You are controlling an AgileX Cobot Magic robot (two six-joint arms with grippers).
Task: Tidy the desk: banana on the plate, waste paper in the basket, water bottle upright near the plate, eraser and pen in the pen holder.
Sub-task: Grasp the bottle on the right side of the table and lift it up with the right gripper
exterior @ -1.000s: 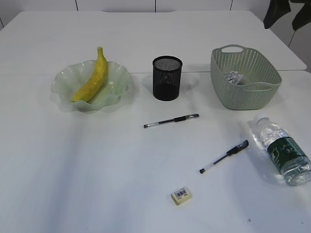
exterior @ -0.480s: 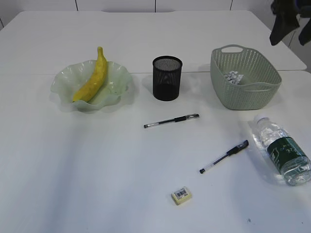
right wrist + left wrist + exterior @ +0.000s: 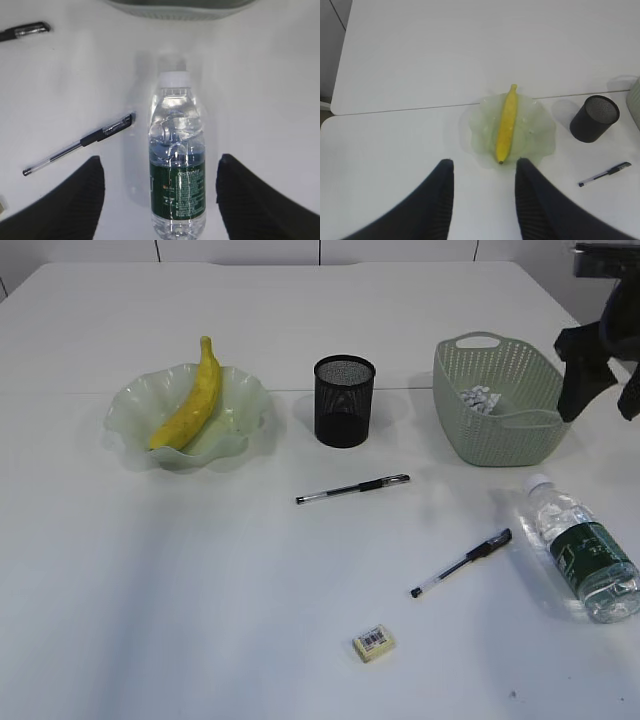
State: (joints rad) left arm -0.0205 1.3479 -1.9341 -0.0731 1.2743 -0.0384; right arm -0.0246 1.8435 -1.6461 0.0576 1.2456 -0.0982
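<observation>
Your right tool [image 3: 159, 200] hangs released over the water bottle [image 3: 177, 170], which lies flat. Your left tool [image 3: 484, 200], also released, hangs high and well back from the plate [image 3: 540, 131].

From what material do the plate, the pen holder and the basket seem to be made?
The plate: likely glossy translucent plastic or glass; pale green, light passes through its wavy rim.
The pen holder: probably matte black metal mesh; its fine grid is see-through.
The basket: looks like matte sage-green molded plastic; regular perforated woven-look walls with handle cutouts.
</observation>
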